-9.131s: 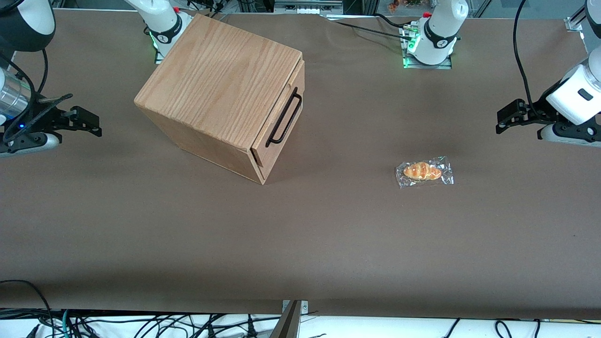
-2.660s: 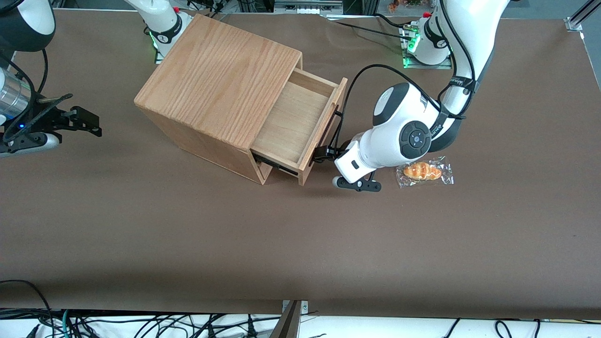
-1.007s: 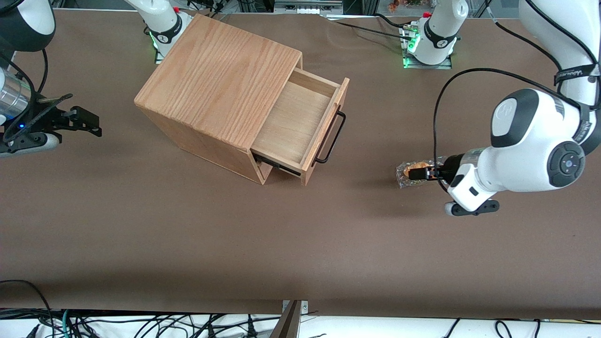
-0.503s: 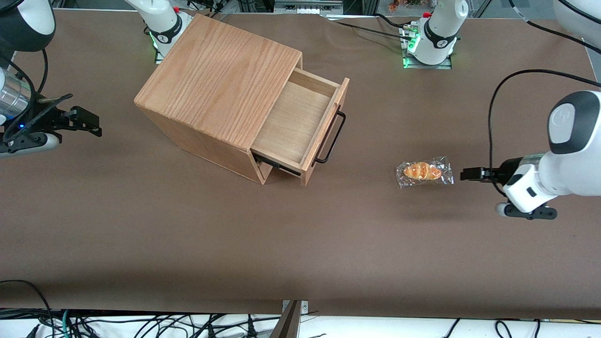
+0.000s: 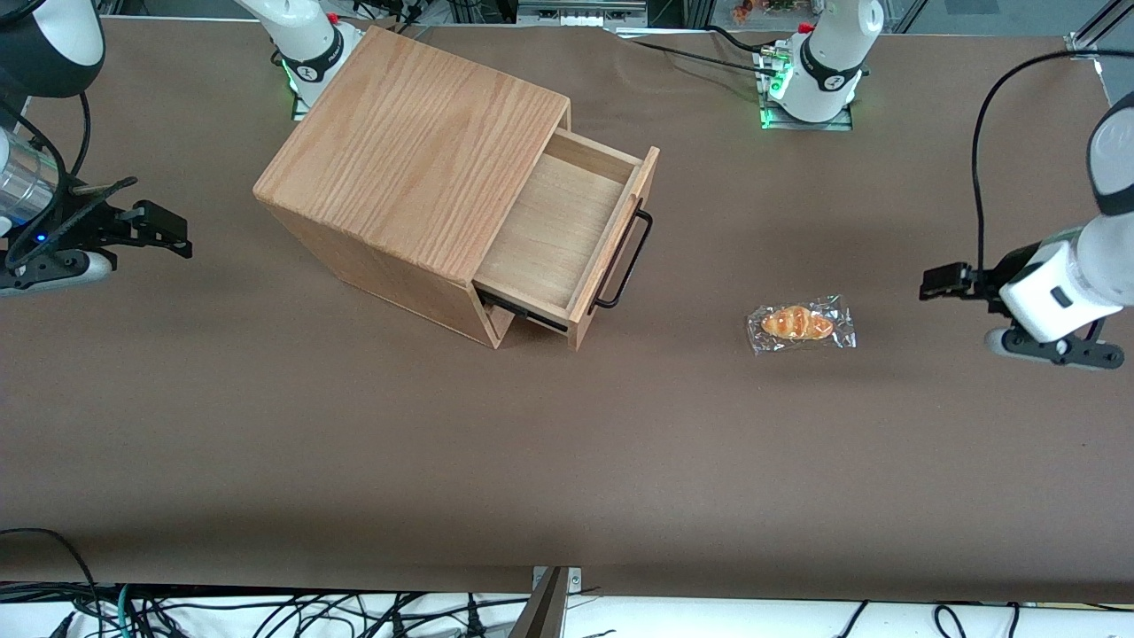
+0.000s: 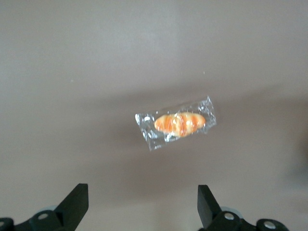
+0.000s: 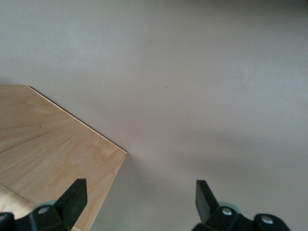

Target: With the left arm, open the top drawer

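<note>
Oak top drawer [image 5: 567, 232] pulled out, gripper [image 5: 941, 282] well apart, fingers [image 6: 77, 203] spread.

Your left arm [image 5: 1076, 275] hangs toward its own table end, gripper [image 6: 142, 204] spread wide, well apart from the cabinet [image 5: 407, 168].

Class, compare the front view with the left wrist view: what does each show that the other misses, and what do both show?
Front only: the cabinet, its top drawer pulled out, and the handle. Left wrist only: the close look down past the left arm's gripper, its fingers spread open, nothing between them. Both: the wrapped bread roll on the brown table, with the gripper off toward the working arm's end.
</note>
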{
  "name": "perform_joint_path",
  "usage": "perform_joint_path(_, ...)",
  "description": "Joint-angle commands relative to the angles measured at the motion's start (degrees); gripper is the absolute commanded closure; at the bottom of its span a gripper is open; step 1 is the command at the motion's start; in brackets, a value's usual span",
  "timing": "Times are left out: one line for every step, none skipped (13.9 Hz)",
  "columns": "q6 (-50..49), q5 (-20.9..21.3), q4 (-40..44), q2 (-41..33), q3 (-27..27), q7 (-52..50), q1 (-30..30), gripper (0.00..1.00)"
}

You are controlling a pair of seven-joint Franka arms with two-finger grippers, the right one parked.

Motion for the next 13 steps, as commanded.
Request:
perform_joint_path(-2.3, 1.4, -3.2, -6.0, 0.1, 1.1, -0.2, 0.00)
perform_joint_path(-2.4, 1.4, -4.9, -8.7, 0.5, 1.1, -0.6, 0.00)
perform_joint_path(-2.2, 1.3, -7.1, -11.4, 1.2, 0.8, -1.9, 0.00)
perform_joint_path(-2.2, 1.3, -8.3, -13.3, 4.1, 0.7, -5.3, 0.00)
perform_joint_path(-2.2, 1.3, -8.7, -14.5, 7.0, 0.5, -8.6, 0.00)
perform_joint_path(-1.9, 0.8, -8.4, -14.8, 7.6, 0.5, -9.2, 0.00)
perform_joint_path(-1.2, 0.1, -8.3, -15.2, 7.6, 0.5, -9.1, 0.00)
perform_joint_path(0.7, -0.4, -8.5, -15.8, 7.5, 0.4, -9.1, 0.00)
perform_joint_path(2.5, -1.0, -8.7, -16.0, 7.4, -1.3, -9.0, 0.00)
perform_joint_path(2.7, -2.8, -8.9, -16.1, 7.5, -2.8, -8.7, 0.00)
perform_joint_path(3.0, -3.5, -9.5, -16.2, 7.5, -3.2, -8.1, 0.00)
perform_joint_path(3.0, -3.3, -10.1, -16.3, 7.5, -3.0, -8.0, 0.00)
perform_joint_path(4.0, -2.9, -11.7, -17.1, 7.5, -2.7, -8.0, 0.00)
